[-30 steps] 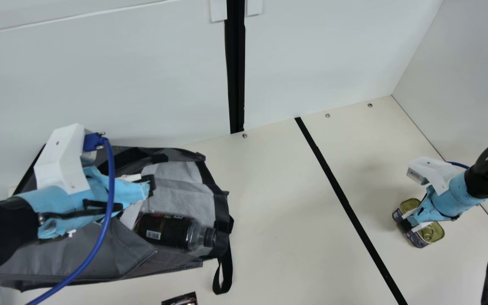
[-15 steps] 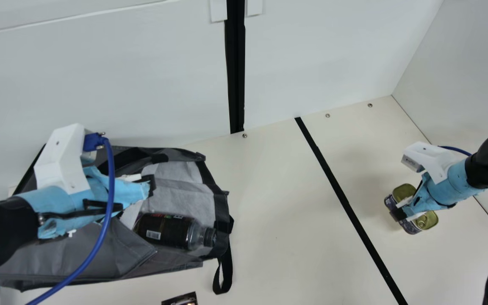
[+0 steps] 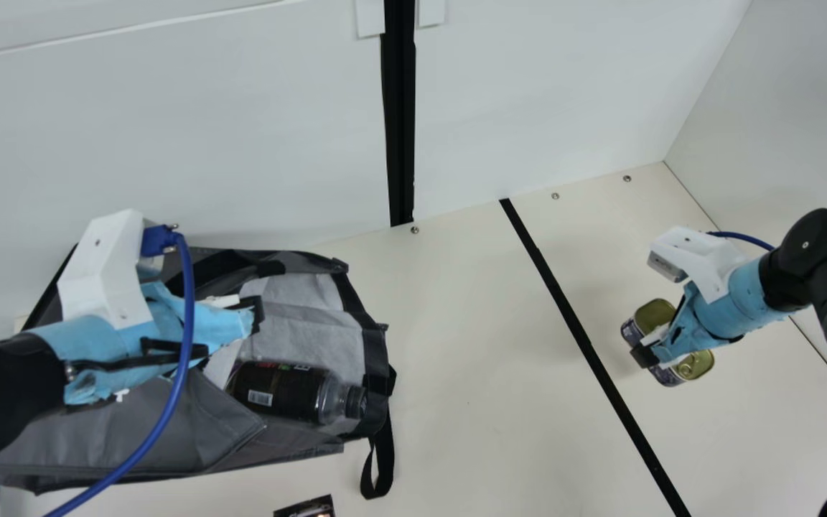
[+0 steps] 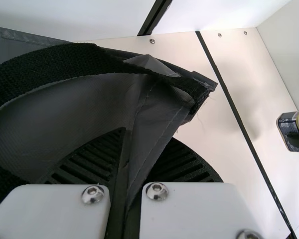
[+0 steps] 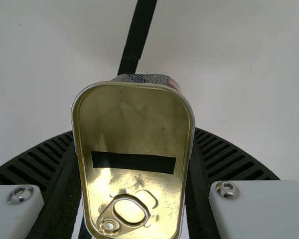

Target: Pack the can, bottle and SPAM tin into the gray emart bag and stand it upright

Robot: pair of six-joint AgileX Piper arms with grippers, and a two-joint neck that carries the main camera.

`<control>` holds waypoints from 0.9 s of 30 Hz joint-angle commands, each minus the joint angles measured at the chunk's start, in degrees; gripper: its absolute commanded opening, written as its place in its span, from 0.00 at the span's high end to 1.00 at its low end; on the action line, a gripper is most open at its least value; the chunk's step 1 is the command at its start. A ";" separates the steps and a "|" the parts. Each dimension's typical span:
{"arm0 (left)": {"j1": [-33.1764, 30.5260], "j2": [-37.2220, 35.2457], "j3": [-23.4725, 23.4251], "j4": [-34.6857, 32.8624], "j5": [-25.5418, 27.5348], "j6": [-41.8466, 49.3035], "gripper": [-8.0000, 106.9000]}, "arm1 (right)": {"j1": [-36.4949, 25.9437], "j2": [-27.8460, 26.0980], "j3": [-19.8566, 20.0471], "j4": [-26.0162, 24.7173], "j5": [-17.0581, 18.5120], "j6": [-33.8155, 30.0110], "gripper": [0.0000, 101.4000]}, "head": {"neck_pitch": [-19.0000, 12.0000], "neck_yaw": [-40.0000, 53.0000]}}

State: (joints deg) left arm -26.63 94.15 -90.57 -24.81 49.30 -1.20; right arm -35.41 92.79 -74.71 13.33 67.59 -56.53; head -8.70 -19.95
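Clamping the SPAM tin (image 3: 695, 364) between its two fingers, the right tool (image 3: 648, 348) sits at the right of the frame in the main view, over the cream counter (image 3: 485, 402) and to the right of the black strip (image 3: 595, 359). From where I stand I can't tell whether the tin touches the surface. Its gold lid (image 5: 132, 119), ring pull (image 5: 123, 219) and all, faces the right wrist camera.

Over on the left of the main view, the left tool (image 3: 255, 314) is closed on a fold of the gray emart bag (image 3: 176, 416); the left wrist view has the dark cloth pinched between its fingers. The bag lies on its side, its pale lining (image 3: 306, 323) showing at the mouth. Just inside, the dark bottle (image 3: 288, 391) lies flat with its cap (image 3: 356, 402) pointing right. A black handle loop (image 3: 386, 459) trails onto the counter. At the bottom edge, left of centre, a dark printed item (image 3: 306, 508) is cut off, and I can't say if that's the can.
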 commanded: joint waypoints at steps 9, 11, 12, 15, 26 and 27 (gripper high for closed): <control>0.00 0.00 0.00 0.00 0.00 0.00 1.00 | 5.85 -1.63 -0.24 0.07 1.40 -0.66 1.00 | -1.30 -0.05; 0.00 0.00 0.00 0.00 0.00 0.00 1.00 | 7.07 -1.83 -0.46 0.22 1.74 -0.91 1.00 | -1.30 -0.05; 0.00 0.00 0.00 0.00 0.00 0.00 1.00 | 7.69 -1.91 -0.59 0.30 1.91 -1.03 1.00 | -1.30 -0.05; 0.00 0.00 0.00 0.00 0.00 0.00 1.00 | 9.49 -2.09 -0.89 0.57 2.31 -1.38 1.00 | -1.30 -0.05; 0.00 0.00 0.00 0.00 0.00 0.00 1.00 | 16.61 -2.55 -0.67 1.41 2.31 -2.05 1.00 | -1.30 -0.05; 0.00 0.00 0.00 0.00 0.00 0.00 1.00 | 17.27 -2.61 -0.65 1.46 2.31 -2.03 1.00 | -1.30 -0.05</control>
State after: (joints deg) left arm -26.63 94.15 -90.57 -24.81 49.30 -1.20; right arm -18.94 90.15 -75.40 14.69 69.94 -58.52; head -8.70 -19.95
